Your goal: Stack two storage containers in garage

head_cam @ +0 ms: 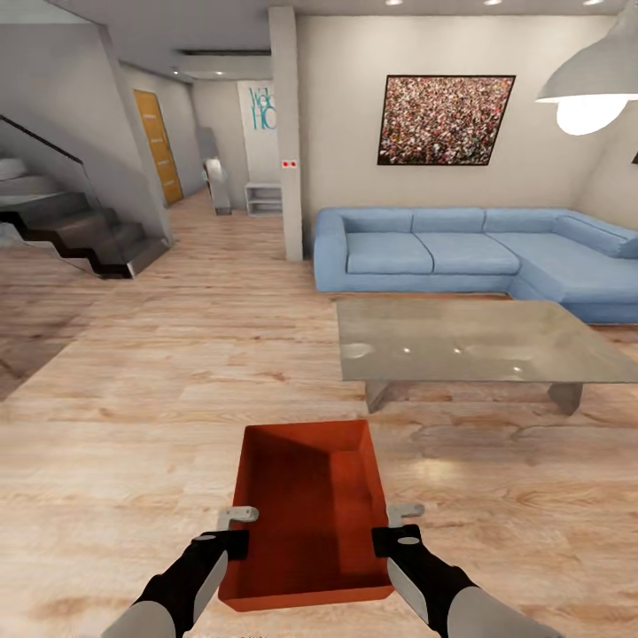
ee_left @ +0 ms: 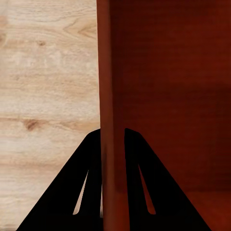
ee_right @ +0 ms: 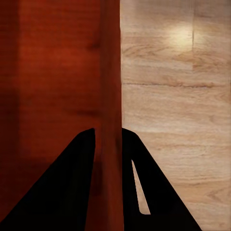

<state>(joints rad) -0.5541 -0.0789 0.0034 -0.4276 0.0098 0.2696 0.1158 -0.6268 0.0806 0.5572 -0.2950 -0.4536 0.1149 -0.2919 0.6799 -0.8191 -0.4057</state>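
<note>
The robot stands in the living room and holds one storage container (head_cam: 306,514) in front of its trunk, above the wood floor (head_cam: 133,425), with both arms. The left gripper (head_cam: 237,527) has its jaws closed over the left wall of the bin, one finger inside and one outside; in the left wrist view this wall (ee_left: 107,120) runs straight between the two dark fingers (ee_left: 72,192). The right gripper (head_cam: 399,525) pinches the right wall in the same way.

I think the step now is to carry the bin to the garage. To do it well, both grips should stay at equal height, so the bin remains level and does not twist. The base should pass to the left of the glass coffee table (head_cam: 470,341), toward the corridor with the yellow door (head_cam: 159,146).

The container is orange-red, rectangular, with low plain walls, a flat bottom and no lid. It looks empty.
</note>
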